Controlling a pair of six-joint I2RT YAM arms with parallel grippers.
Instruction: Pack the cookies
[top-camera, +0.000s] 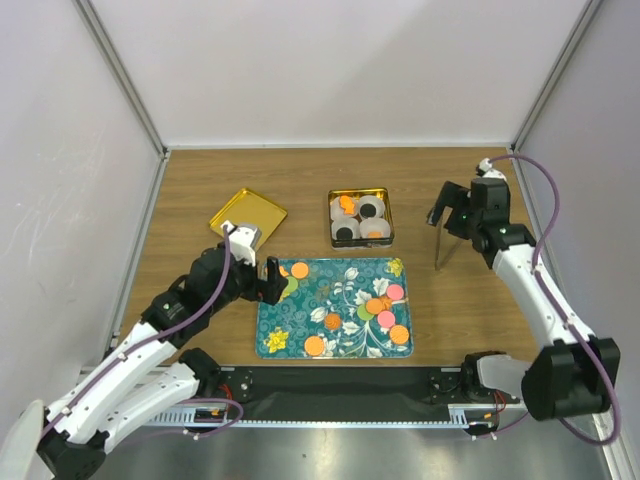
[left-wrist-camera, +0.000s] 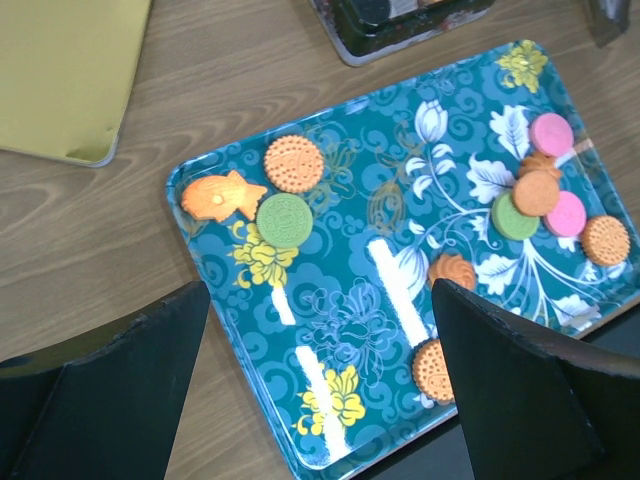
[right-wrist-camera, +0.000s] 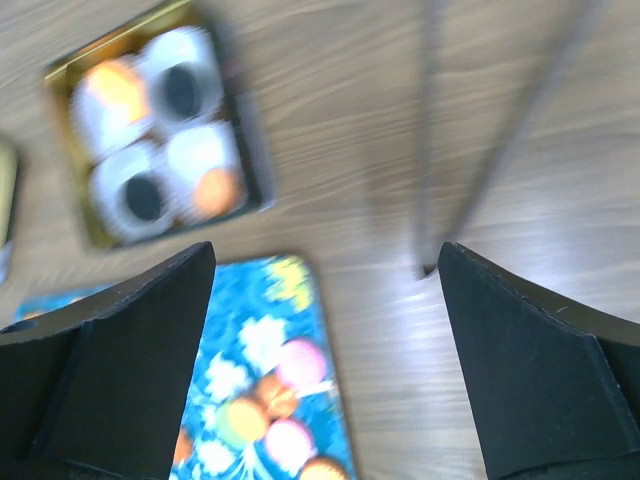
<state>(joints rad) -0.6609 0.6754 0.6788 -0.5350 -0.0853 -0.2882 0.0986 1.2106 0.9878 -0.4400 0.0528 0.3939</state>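
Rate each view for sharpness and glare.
Top external: sharp and evenly lit, with only soft shadows on the table. Left wrist: the cookies are crisp, but white glare streaks cross the teal tray. Right wrist: blurred throughout, and the gold tin and its cups look smeared.

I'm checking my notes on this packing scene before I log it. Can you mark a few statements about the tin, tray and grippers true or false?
1. The tin holds four paper cups. True.
2. The gold lid lies on the teal tray. False: it lies on the table, left of the tin.
3. The left gripper and the right gripper are both open. True.
4. The left gripper holds a green cookie. False: it holds nothing, and the green cookie lies on the tray.
5. No pink cookies are on the tray. False: two lie near its right end.
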